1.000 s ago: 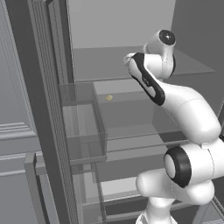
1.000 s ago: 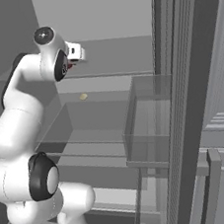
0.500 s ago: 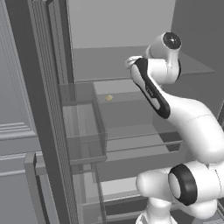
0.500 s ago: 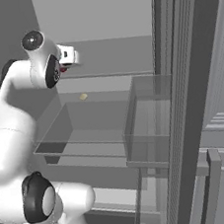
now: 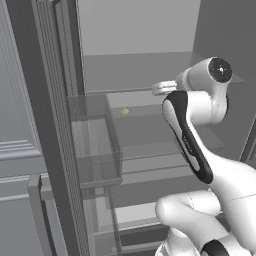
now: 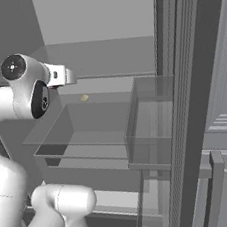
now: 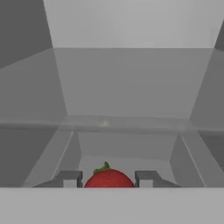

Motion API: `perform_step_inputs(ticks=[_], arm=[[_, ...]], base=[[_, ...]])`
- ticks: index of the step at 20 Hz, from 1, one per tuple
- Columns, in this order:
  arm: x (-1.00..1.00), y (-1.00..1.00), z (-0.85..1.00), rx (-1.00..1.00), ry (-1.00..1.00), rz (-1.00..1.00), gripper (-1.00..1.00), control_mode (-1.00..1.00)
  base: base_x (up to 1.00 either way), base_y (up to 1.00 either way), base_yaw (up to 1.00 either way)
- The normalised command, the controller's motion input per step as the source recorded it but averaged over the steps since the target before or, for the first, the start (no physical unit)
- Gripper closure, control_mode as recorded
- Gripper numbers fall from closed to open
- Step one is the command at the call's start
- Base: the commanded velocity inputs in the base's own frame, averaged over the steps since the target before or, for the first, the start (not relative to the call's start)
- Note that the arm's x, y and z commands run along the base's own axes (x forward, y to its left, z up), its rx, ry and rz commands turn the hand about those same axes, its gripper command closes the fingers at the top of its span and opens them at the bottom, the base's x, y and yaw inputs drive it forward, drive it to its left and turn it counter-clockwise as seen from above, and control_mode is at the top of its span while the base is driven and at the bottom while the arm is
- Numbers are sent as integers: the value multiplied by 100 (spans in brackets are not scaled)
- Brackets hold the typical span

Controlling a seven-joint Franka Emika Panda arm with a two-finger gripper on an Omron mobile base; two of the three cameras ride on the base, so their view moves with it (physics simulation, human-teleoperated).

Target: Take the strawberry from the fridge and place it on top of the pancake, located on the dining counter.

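Observation:
The strawberry (image 7: 109, 179), red with a small green top, sits between my two fingertips (image 7: 70, 178) in the hand view, and my gripper (image 7: 108, 180) is shut on it. In the left base view the gripper (image 5: 161, 89) pokes out leftward from the wrist, in front of the open fridge (image 5: 135, 65). From the right base view the gripper (image 6: 64, 76) hangs above the glass shelf (image 6: 81, 124) of the fridge (image 6: 94, 22), with a speck of red under the hand. The pancake and the dining counter are out of view.
A small pale yellowish item (image 5: 124, 111) (image 6: 85, 97) lies on the shelf further in. A clear door bin (image 5: 95, 145) (image 6: 152, 126) juts from the open fridge door. Grey panelled cabinets (image 5: 20, 165) flank the fridge.
The arm has drawn back from the fridge interior. The wrist and hand have come lower and nearer the base, still holding the strawberry. The yellowish item has stayed put.

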Motion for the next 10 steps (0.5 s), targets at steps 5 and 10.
perform_step_inputs(ticks=[5, 10], arm=[[-100, -5, 5, -1, 26, 0, 100, -100], [-77, 0, -11, -2, 15, 0, 100, -100]], base=[[0, 0, 0], [0, 0, 0]])
